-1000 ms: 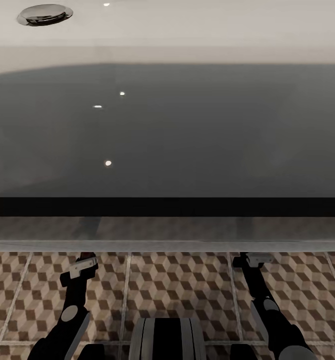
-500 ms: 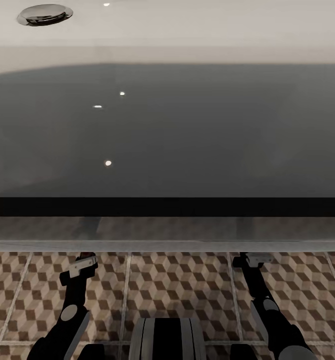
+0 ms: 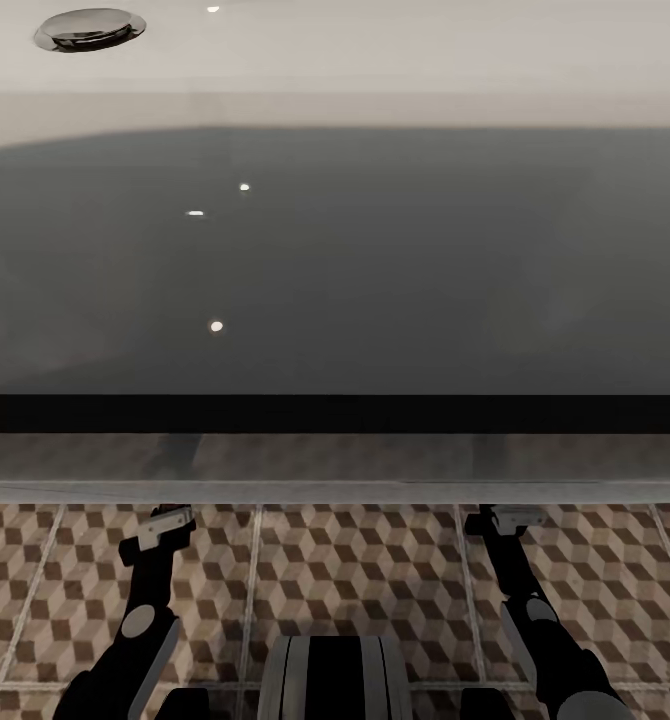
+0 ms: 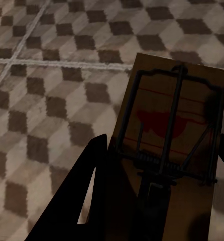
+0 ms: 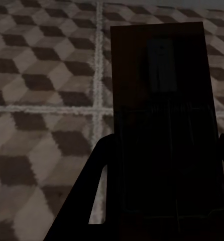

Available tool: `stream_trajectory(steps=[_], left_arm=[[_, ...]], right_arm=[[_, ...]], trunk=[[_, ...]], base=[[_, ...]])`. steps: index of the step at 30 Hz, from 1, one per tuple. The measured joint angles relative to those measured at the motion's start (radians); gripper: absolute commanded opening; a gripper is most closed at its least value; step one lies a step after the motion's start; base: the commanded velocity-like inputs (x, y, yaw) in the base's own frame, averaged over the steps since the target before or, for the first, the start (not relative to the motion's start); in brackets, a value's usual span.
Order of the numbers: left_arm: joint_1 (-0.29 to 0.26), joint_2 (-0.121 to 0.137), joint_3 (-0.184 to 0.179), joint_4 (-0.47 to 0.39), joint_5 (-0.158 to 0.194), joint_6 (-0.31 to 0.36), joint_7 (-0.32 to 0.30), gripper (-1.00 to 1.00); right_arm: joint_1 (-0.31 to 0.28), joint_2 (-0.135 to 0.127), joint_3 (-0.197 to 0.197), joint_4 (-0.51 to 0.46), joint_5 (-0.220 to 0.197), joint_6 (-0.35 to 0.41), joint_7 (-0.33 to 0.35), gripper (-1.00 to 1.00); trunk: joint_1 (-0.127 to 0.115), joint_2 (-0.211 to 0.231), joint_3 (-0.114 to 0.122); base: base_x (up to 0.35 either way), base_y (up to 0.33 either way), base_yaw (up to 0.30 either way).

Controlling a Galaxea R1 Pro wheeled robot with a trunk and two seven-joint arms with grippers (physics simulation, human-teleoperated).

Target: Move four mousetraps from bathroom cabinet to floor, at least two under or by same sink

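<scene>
Head cam is looking down at the sink [image 3: 335, 260], a wide straight-edged slab: glossy pale top with a round chrome drain [image 3: 88, 27] up at 11 o'clock, a smooth dark grey face below that catches a few light dots, then a black band under the rim. Below the sink is the floor [image 3: 360, 570], big square tiles printed with brown, beige and white cubes, thin pale grout lines. Both arms reach in toward the sink's lower edge, left claw [image 3: 161, 528] at about 7 o'clock and right claw [image 3: 510, 518] at about 5. On the left wrist cam the left claw [image 4: 157, 201] is pinching a trap [image 4: 175, 145]: a flat tan wooden board with a black wire spring bar, a coil across the middle and a red patch, held above the tiles and tilted a little. The black fingers [image 4: 89, 186] are smooth and angular. The right wrist cam is much darker: the right claw [image 5: 162, 201] is clamped on a second trap [image 5: 162, 100], a flat rectangular board in deep shadow with a pale metal plate near its far end and faint wire lines, also over the cube tiles, crossing a grout joint.
</scene>
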Motion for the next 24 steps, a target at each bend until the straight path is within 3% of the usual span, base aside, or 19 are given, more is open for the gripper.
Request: stream_trajectory(steps=[24], left_arm=[[0.0, -0.004, 0.001, -0.02, -0.001, 0.0, 0.0, -1.0]], right_arm=[[0.0, 0.0, 0.0, 0.001, 0.001, -0.001, 0.0, -1.0]], trunk=[[0.0, 0.0, 0.0]], base=[[-0.026, 0.0, 0.0]])
